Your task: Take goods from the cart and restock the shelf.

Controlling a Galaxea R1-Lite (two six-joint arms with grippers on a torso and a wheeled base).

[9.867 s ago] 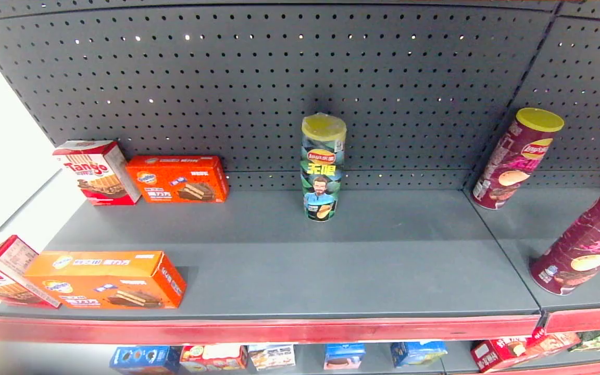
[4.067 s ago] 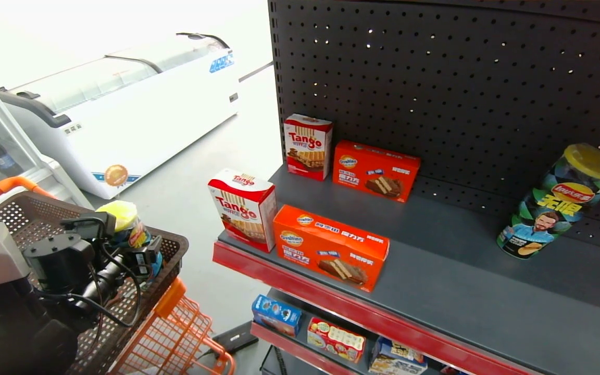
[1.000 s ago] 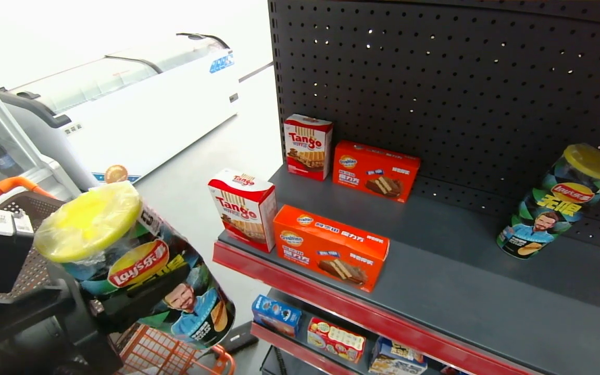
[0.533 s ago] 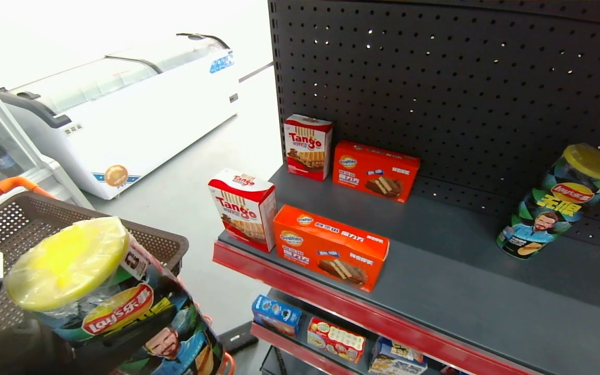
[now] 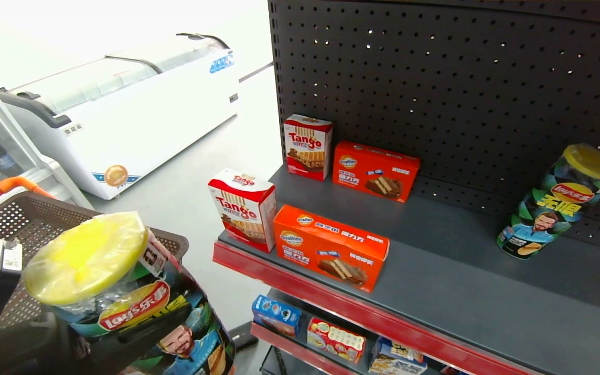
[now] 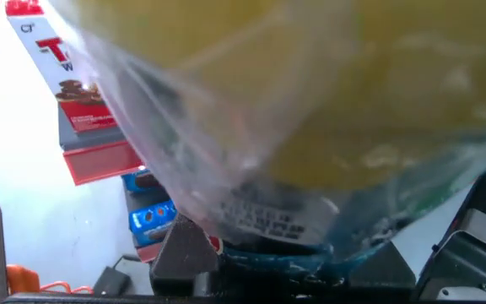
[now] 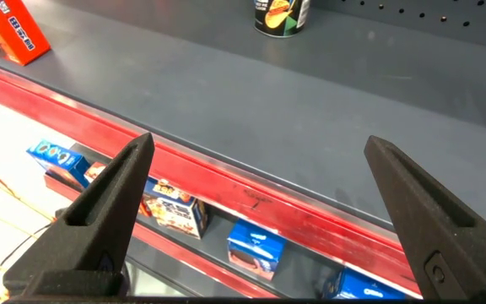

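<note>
Clamping a yellow-lidded chip can (image 5: 117, 291), the left gripper (image 5: 123, 338) holds it at the cart basket (image 5: 34, 216)'s rim; the right gripper (image 7: 260, 211) gapes wide over the shelf (image 5: 435, 281)'s front edge; a second can (image 5: 555, 208) stands at the back.

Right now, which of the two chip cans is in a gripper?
The near can, by the cart: the left gripper is shut on it. The far can stands free on the shelf.
</note>
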